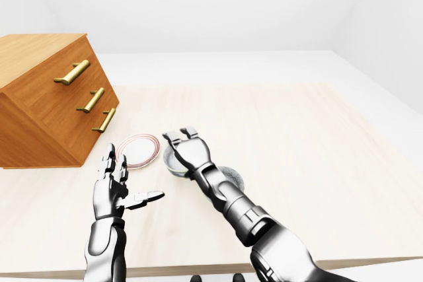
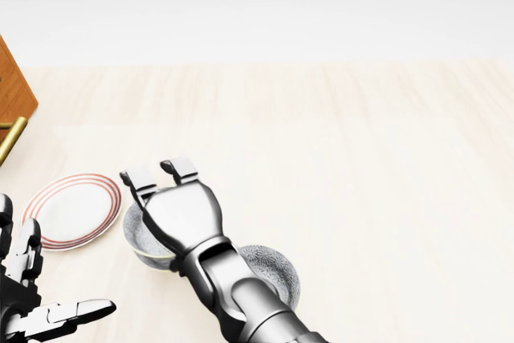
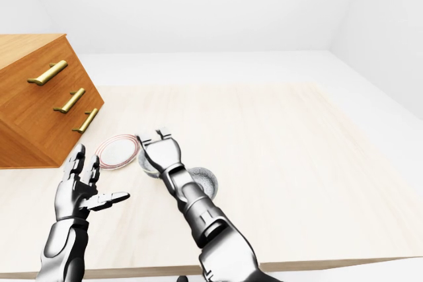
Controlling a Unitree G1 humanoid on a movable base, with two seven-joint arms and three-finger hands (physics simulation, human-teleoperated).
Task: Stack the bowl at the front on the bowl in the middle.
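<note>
The robot's two arms are built of glossy, silver-grey metallic shells with darker, near-black bands and recesses at the joints, the forearm of the right arm [image 1: 246, 219] showing ribbed segments and small black slots. The left ends in a multi-fingered hand, the right in a two-fingered gripper: the left hand [image 1: 114, 186] has slim, jointed fingers with pale, rounded tips and dark knuckle gaps, while the right hand [image 2: 178, 206] shows a broad, smooth, silver back plate and blocky, squared light-grey fingertips. No cables, markings or coverings can be made out on either limb.
</note>
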